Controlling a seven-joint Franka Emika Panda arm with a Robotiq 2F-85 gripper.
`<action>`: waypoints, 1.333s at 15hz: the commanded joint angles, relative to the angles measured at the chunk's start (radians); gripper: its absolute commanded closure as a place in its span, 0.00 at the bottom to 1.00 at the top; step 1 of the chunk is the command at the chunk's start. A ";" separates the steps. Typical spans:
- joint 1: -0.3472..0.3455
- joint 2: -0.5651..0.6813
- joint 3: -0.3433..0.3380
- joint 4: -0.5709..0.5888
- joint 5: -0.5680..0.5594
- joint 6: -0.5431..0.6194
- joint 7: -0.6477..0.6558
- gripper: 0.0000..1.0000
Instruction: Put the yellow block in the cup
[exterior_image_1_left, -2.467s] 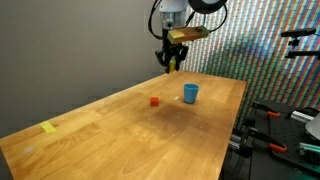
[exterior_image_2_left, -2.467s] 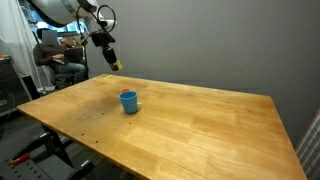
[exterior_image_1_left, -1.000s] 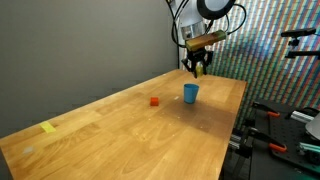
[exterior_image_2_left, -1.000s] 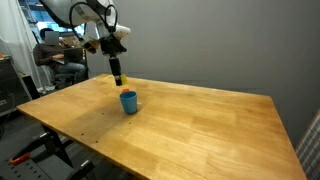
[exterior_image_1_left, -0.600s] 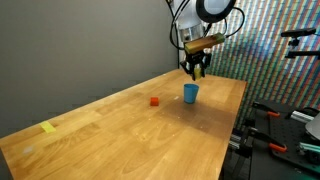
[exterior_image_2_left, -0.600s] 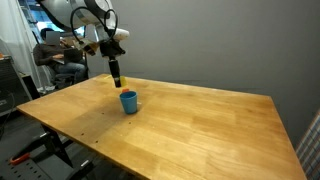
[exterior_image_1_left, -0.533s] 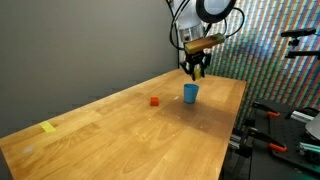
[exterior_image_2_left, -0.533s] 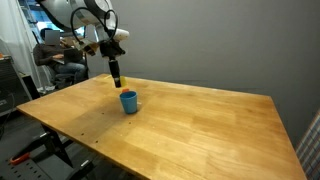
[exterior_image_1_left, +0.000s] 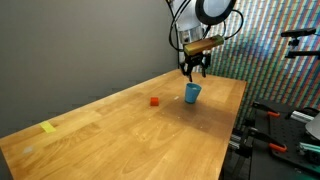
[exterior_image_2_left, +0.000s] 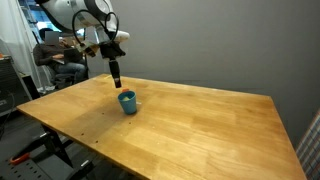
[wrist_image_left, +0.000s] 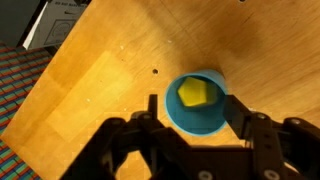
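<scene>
In the wrist view the yellow block is seen inside the round rim of the cup, framed by blue on all sides. It is judged to lie within the cup, though whether it is settled on the bottom cannot be told. The claw is spread open and nothing is gripped. Its two fingers are seen to either side of the cup, apart from it. In both exterior views the claw is held just above the cup, which stands tilted on the wooden table near its far end. A red block is seen on the table near the cup. The dropping step is judged to be at its end. What is called for next is a straight lift away, so that the cup is not knocked or tipped by a finger.
</scene>
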 joint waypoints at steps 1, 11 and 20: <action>-0.015 0.001 0.009 0.007 0.020 0.018 -0.036 0.01; -0.003 -0.198 0.086 -0.003 0.231 -0.098 -0.420 0.00; -0.004 -0.395 0.141 0.139 0.229 -0.427 -0.804 0.00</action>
